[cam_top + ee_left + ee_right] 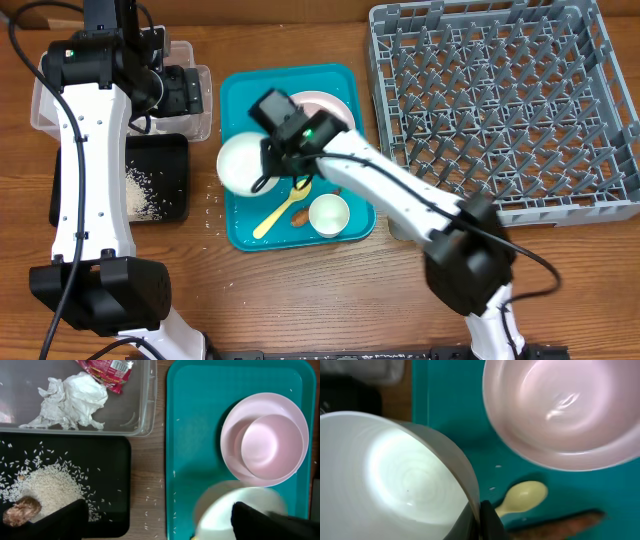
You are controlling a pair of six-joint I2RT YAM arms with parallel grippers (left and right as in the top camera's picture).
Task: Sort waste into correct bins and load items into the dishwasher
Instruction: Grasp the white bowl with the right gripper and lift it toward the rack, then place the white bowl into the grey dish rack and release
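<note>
Clear tub point(142, 415) holds crumpled paper point(75, 400) and red wrapper point(106, 370); black tray point(111, 455) holds rice point(45, 487) and brown lump point(20, 511). Right end effector point(479, 517) pinches white bowl point(395, 475) rim at teal tray point(200, 420); left end effector point(159, 510) spread.

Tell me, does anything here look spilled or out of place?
Yes. White rice grains lie scattered on the wooden table and the teal tray, outside the black tray that holds the main rice heap.
</note>
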